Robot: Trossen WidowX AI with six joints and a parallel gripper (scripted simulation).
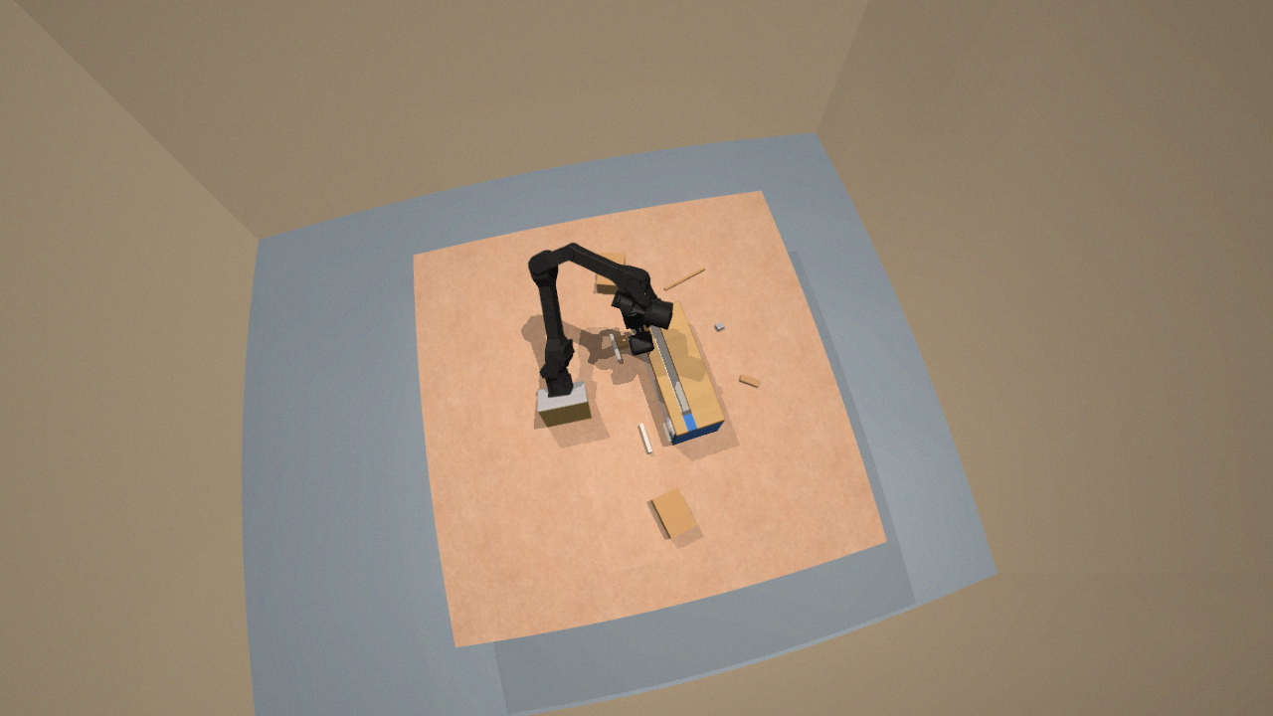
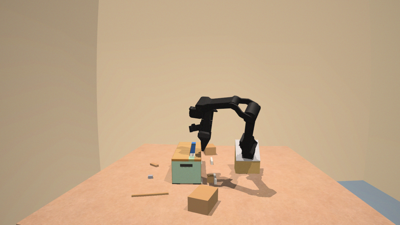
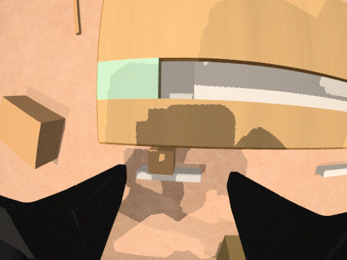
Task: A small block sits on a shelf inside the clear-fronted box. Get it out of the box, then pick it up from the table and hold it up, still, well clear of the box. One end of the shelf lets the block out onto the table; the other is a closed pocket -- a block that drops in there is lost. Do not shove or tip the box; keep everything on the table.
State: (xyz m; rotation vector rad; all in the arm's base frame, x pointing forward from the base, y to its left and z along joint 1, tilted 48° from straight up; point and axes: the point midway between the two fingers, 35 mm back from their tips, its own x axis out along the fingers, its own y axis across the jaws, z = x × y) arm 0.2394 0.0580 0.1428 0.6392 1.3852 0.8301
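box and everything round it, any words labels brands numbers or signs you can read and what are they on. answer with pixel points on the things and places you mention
None: no readable text shows in any view.
The box [image 1: 703, 374] [image 2: 186, 174] [image 3: 144, 40]: no lettering on the sides in view; the dark bar [image 2: 186, 165] on its green end carries no legible characters.
The small block [image 2: 210, 178] [image 3: 161, 164]: no marking that can be read.
The arm [image 1: 551, 306] [image 2: 223, 101]: no brand legible; any small print would be too small to read.
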